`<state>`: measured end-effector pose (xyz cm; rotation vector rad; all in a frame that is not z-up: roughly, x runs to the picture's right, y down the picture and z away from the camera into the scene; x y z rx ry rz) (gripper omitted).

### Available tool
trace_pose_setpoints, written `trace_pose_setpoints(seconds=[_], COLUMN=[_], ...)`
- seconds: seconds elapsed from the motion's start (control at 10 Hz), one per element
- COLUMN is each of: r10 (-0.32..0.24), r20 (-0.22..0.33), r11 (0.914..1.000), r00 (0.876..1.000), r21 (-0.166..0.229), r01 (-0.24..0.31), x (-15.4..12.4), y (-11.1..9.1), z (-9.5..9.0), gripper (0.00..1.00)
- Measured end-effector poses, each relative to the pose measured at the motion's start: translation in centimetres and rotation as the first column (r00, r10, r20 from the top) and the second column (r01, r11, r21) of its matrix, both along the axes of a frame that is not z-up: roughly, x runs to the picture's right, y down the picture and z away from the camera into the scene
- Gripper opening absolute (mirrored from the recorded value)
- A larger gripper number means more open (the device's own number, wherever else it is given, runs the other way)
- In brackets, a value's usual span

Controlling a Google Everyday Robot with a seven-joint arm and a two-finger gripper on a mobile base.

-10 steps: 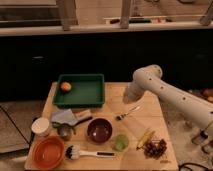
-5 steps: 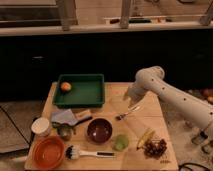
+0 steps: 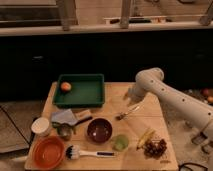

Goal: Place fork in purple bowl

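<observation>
Wooden worktop point(image 3: 114, 98) stands before a dark counter front. Change over the last second is slight: the arm posture is nearly the same, and the fork point(image 3: 127, 113) lies flat in the same spot. The pincer point(image 3: 134, 103) hangs over the right-centre of the worktop, just above the fork's handle end. The fork lies up and right of the purple bowl point(image 3: 99, 130), apart from it. The pincer is open and does not have hold of the fork.

Judgement: the task is at the grasp step. No lift or transfer has begun.

Containers:
- Purple bowl: empty.
- Green tray point(image 3: 86, 94): one orange fruit point(image 3: 65, 86) in its back left corner.
- Orange bowl point(image 3: 48, 152): empty, front left.
- White cup point(image 3: 40, 126) and metal cup point(image 3: 64, 132): contents not visible.
</observation>
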<state>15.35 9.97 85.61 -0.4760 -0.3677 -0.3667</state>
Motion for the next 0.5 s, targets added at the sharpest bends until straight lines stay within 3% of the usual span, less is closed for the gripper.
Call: trace_pose_setpoints(seconds=[0.2,0.5], r10=[0.03,0.062], r20=[-0.022,-0.046], r11=[0.9992,0.9962], r00=[0.999,0.997], r21=[-0.026,-0.058], r01=[-0.03,-0.064], x=[0.6,1.3], y=[1.2,2.0], z=[1.8,3.2], gripper=[0.8,0.8])
